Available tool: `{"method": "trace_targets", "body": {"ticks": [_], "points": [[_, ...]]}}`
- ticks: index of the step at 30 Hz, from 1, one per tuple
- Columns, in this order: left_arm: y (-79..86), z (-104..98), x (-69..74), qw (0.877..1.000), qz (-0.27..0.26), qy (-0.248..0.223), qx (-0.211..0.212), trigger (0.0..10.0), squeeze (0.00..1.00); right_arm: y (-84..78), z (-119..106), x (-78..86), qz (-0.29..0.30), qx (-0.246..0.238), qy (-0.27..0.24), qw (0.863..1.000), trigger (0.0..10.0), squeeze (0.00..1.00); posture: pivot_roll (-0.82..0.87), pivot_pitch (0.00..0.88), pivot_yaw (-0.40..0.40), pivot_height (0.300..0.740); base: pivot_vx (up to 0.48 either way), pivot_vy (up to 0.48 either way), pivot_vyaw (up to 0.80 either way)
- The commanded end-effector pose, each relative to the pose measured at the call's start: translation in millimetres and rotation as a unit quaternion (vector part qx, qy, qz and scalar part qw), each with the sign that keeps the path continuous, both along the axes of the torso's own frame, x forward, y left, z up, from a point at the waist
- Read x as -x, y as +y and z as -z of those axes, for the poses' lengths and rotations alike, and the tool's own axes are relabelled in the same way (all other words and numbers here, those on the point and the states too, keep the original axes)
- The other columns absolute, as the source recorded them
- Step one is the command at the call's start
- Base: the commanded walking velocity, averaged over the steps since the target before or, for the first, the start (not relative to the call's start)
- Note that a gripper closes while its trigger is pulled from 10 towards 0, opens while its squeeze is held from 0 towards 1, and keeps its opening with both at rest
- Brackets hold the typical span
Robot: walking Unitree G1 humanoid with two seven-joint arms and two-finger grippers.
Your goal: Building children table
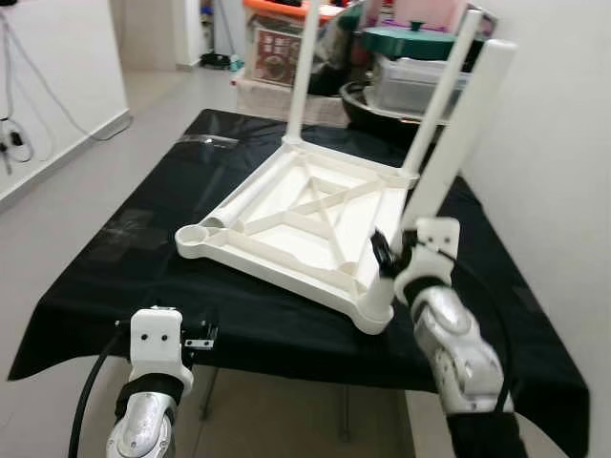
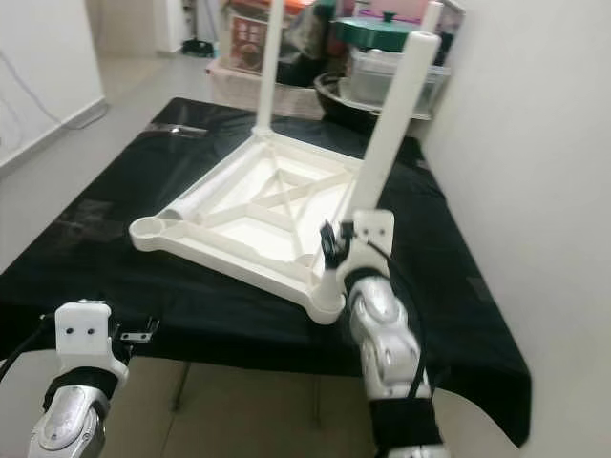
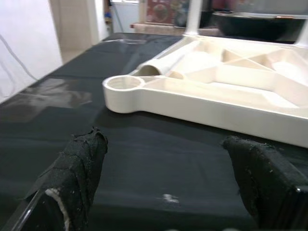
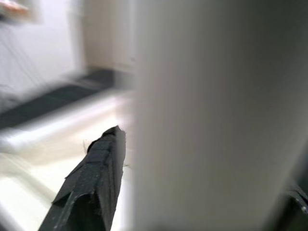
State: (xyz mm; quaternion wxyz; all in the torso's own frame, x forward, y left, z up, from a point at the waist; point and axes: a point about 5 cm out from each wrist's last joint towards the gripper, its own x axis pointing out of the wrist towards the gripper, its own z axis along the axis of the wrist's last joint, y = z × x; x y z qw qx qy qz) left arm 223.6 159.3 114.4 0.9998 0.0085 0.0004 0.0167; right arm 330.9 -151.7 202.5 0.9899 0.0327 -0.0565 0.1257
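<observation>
A white plastic table top [image 1: 305,224] lies upside down on the black-covered table [image 1: 115,277]. Two white legs stand upright in its far corners, one on the left [image 1: 301,76] and one on the right [image 1: 447,91]. A third leg [image 1: 458,134] leans over the near right corner socket [image 1: 374,310], and my right gripper [image 1: 401,250] is shut on its lower part; up close the leg [image 4: 211,115] sits beside one black finger [image 4: 96,183]. A loose leg [image 1: 243,198] lies inside the top near the empty near left socket [image 3: 124,83]. My left gripper [image 3: 168,187] is open, low at the table's front edge.
Behind the table stand storage boxes [image 1: 277,48], a pot with a green lid [image 1: 410,40] and a black basin [image 1: 368,105]. A white wall [image 1: 554,143] runs close along the right side. Bare floor [image 1: 124,143] lies to the left, with cables [image 1: 14,134] by the left wall.
</observation>
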Motion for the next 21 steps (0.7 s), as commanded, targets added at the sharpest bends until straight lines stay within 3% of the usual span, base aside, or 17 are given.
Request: {"method": "trace_targets", "body": {"ticks": [1,4,5,7,10,11,12,13,14,17,18,20,21], "points": [[-1.2,1,-0.3,1.0,0.001,0.004,0.004,10.0,0.0,6.6,-2,1.6,-0.066,-0.016,0.004,0.998,10.0,0.0,0.22,0.0,-0.148,0.74,0.0,0.0,0.0],[-5.1,0,-0.6,1.0,0.007,0.002,0.004,10.0,0.0,19.8,13,12.4,-0.25,0.092,0.0,0.964,10.0,0.0,0.23,0.0,-0.156,0.74,0.0,0.0,0.0],[-5.1,0,-0.6,1.0,0.007,0.002,0.004,10.0,0.0,19.8,13,12.4,-0.25,0.092,0.0,0.964,10.0,0.0,0.23,0.0,-0.156,0.74,0.0,0.0,0.0],[-5.2,0,-0.6,1.0,0.004,0.0,0.004,10.0,0.0,26.5,32,17.9,-0.323,0.126,0.033,0.937,10.0,0.0,0.24,0.0,-0.166,0.74,0.0,0.0,0.0],[-4.6,-1,-1.7,1.0,0.002,-0.002,0.004,10.0,0.0,35.9,50,19.1,-0.363,0.148,0.061,0.918,10.0,0.0,0.25,0.0,-0.169,0.74,0.0,0.0,0.0],[-4.6,-1,-1.7,1.0,0.002,-0.002,0.004,10.0,0.0,35.9,50,19.1,-0.363,0.148,0.061,0.918,10.0,0.0,0.25,0.0,-0.169,0.74,0.0,0.0,0.0],[-4.7,-1,-1.7,1.0,0.003,-0.002,0.004,10.0,0.0,40.6,57,15.3,-0.358,0.151,0.073,0.918,8.5,0.0,0.25,0.0,-0.166,0.74,0.0,0.0,0.0],[-4.9,-1,-1.7,1.0,0.003,-0.002,0.003,10.0,0.0,43.0,61,12.3,-0.359,0.151,0.081,0.918,8.5,0.0,0.25,0.0,-0.166,0.74,0.0,0.0,0.0],[-4.6,-1,-1.4,1.0,0.003,-0.002,0.003,10.0,0.0,44.4,65,6.5,-0.338,0.151,0.096,0.924,3.1,0.0,0.25,0.0,-0.166,0.74,0.0,0.0,0.0],[-4.4,-1,-1.2,1.0,0.003,-0.002,0.002,10.0,0.0,45.3,68,2.9,-0.324,0.151,0.107,0.928,3.1,0.0,0.25,0.0,-0.166,0.74,0.0,0.0,0.0],[-2.5,-1,-1.5,1.0,0.001,-0.002,0.002,10.0,0.0,39.5,75,-12.7,-0.216,0.136,0.136,0.957,0.0,0.0,0.25,0.0,-0.165,0.74,0.0,0.0,0.0],[-1.7,-1,-1.6,1.0,0.001,-0.002,0.001,10.0,0.0,29.0,82,-22.0,-0.112,0.116,0.159,0.974,0.0,0.0,0.25,0.0,-0.162,0.74,0.0,0.0,0.0],[-1.7,-1,-1.6,1.0,0.001,-0.002,0.001,10.0,0.0,29.0,82,-22.0,-0.112,0.116,0.159,0.974,0.0,0.0,0.25,0.0,-0.162,0.74,0.0,0.0,0.0]]}}
